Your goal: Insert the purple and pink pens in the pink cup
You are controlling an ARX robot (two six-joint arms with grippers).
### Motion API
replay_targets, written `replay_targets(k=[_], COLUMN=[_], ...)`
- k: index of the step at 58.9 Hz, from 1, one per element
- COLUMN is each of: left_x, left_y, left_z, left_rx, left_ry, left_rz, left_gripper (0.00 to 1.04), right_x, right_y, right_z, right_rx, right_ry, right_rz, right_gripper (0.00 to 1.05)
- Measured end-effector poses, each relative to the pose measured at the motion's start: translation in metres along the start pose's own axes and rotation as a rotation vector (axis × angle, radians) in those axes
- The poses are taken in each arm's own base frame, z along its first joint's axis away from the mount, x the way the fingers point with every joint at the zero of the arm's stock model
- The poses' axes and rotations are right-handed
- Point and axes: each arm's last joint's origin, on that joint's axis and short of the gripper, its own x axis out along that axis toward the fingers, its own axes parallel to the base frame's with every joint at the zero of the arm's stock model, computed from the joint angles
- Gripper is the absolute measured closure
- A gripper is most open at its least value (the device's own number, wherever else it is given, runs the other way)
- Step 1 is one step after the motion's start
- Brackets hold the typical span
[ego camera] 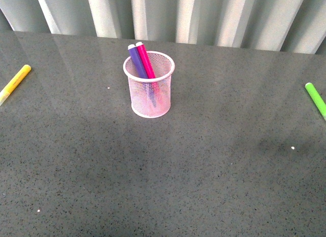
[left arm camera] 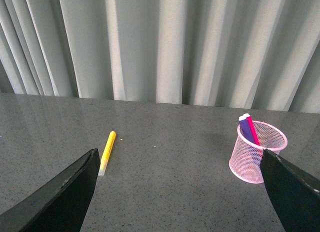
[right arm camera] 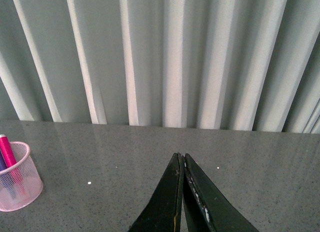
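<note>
Purple and pink pens (ego camera: 141, 59) lean at 11 o'clock inside pale pink wire-mesh cup (ego camera: 149, 97); tipping risk if bumped. My left hand (left arm camera: 180, 202) gapes wide, my right hand (right arm camera: 183, 192) is pinched empty.

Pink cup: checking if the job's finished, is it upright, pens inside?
Upright. The pink cup stands on its base, purple pen and pink pen leaning inside.

a dark grey speckled tabletop (ego camera: 168, 176) fills the lower part of the front view, smooth and faintly glossy, with pale vertical streaks of light reflected near its far edge. behind it hangs a grey-white curtain (ego camera: 204, 15) in deep vertical folds, lit brighter on the ridges, shadowed between.
</note>
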Motion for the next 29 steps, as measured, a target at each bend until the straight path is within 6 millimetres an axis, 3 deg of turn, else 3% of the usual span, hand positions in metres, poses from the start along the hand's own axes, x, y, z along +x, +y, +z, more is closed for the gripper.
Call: replay_targets(k=[29], left_x=[0.0], left_y=[0.0], left_z=[0.0], left_rx=[0.0], left_ry=[0.0], left_rz=[0.0], left_gripper=[0.07], right_x=[-0.01], right_y=[0.0], right_z=[0.0], right_rx=[0.0], right_ry=[-0.002], right_rz=[0.0], right_gripper=[1.01])
